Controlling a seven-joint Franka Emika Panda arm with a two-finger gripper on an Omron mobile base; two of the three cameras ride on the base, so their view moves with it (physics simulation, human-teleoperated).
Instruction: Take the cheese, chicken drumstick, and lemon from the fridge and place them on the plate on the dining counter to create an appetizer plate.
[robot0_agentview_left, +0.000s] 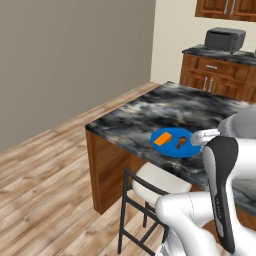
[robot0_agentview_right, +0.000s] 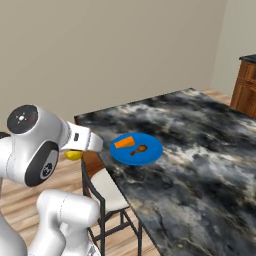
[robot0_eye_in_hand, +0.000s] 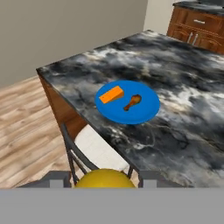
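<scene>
On the black-and-grey marbled dining counter (robot0_eye_in_hand: 183, 83), close to its near edge, a round blue plate (robot0_eye_in_hand: 144, 111) carries two of the three appetizer items: the orange cheese (robot0_eye_in_hand: 111, 94) wedge lies on the plate's left half as the hand view shows it, and the reddish-brown chicken drumstick (robot0_eye_in_hand: 133, 102) lies just beside it toward the middle, the two pieces apart from each other. The lemon (robot0_eye_in_hand: 105, 178) is off the counter, a yellow ball sitting between the two dark fingertips of the gripper (robot0_eye_in_hand: 104, 180) at the bottom of the hand view, the fingers pinching it from either side. From the right base view the lemon (robot0_agentview_right: 74, 155) shows as a small yellow shape tucked under the white hand, short of the counter's edge and to the left of the plate (robot0_agentview_right: 150, 153), above the wooden floor (robot0_agentview_right: 15, 195). A stool (robot0_eye_in_hand: 94, 146) with a pale seat and a black metal frame stands against the counter's brown wooden side, directly below the plate's edge of the stone top. From the left base view the plate (robot0_agentview_left: 170, 148) sits partly behind the arm's white wrist, with the cheese (robot0_agentview_left: 162, 138) and the drumstick (robot0_agentview_left: 181, 142) visible on it. Brown wooden cabinets (robot0_agentview_left: 212, 75) with a dark toaster oven (robot0_agentview_left: 225, 39) on top line the far wall.
</scene>
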